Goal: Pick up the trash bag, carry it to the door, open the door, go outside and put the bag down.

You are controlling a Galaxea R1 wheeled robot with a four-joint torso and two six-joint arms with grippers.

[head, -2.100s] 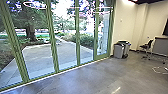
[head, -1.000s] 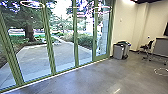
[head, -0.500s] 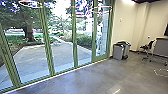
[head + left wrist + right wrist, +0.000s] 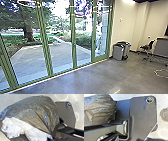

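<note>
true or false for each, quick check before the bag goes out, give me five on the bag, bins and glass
1. The trash bag has white plastic against it. True.
2. The trash bag lies out on the paving. False: it is right by the robot.
3. Grey bins stand near the glass. True.
4. The bins stand outdoors. False: they are on the indoor floor.
5. Green frames divide the glass. True.

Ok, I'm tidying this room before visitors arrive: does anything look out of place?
A thin white cord, probably a cable, lies loosely curled on the polished grey floor near the grey-sided desk. It looks odd sprawled in the open, where wheels might catch it.
</note>
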